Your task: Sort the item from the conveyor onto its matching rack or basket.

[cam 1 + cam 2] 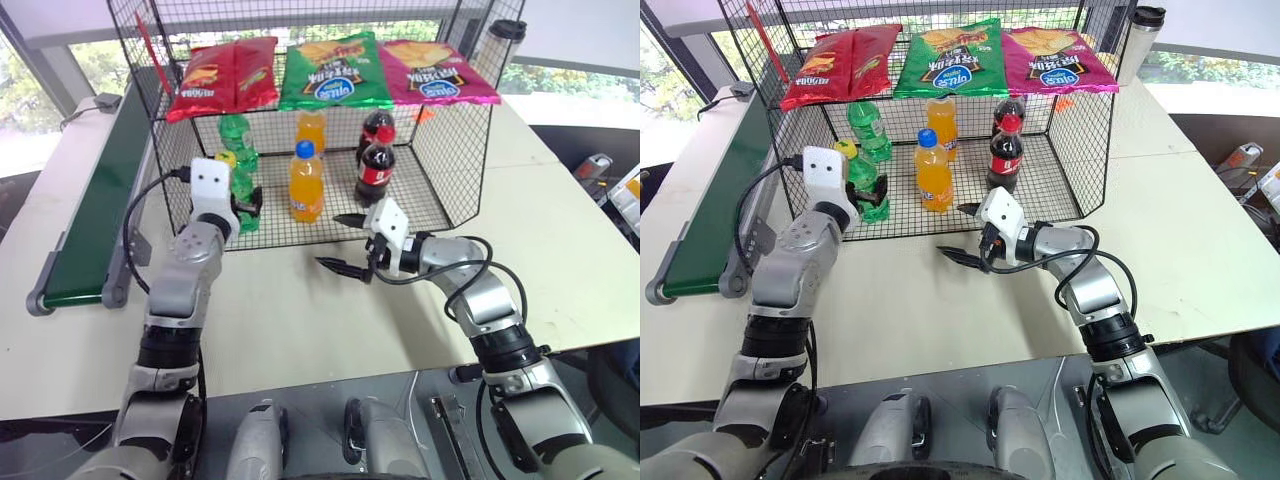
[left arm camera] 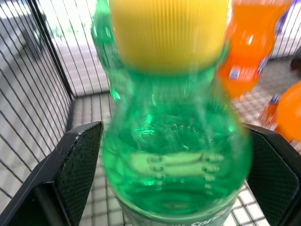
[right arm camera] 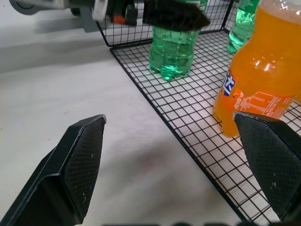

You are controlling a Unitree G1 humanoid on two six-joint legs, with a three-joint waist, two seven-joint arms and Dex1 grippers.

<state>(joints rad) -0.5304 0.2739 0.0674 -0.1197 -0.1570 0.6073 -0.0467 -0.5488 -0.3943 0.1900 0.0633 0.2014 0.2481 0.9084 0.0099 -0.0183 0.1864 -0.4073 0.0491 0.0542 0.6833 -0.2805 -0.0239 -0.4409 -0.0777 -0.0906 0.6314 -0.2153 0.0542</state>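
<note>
Bottle: a clear green soda bottle [image 2: 176,160] with a yellow cap [image 2: 167,33] stands very close to the camera, between the two black fingers [image 2: 77,165].
Left gripper: the left gripper [image 2: 175,176] is spread wide; a small gap shows between each pad and the bottle.
Basket: the black wire basket [image 2: 42,94] has its wall beside the bottle and its grid floor under it.
Behind: an orange soda bottle [image 2: 247,52] stands further in; a second green bottle [image 2: 106,42] is partly hidden.
</note>
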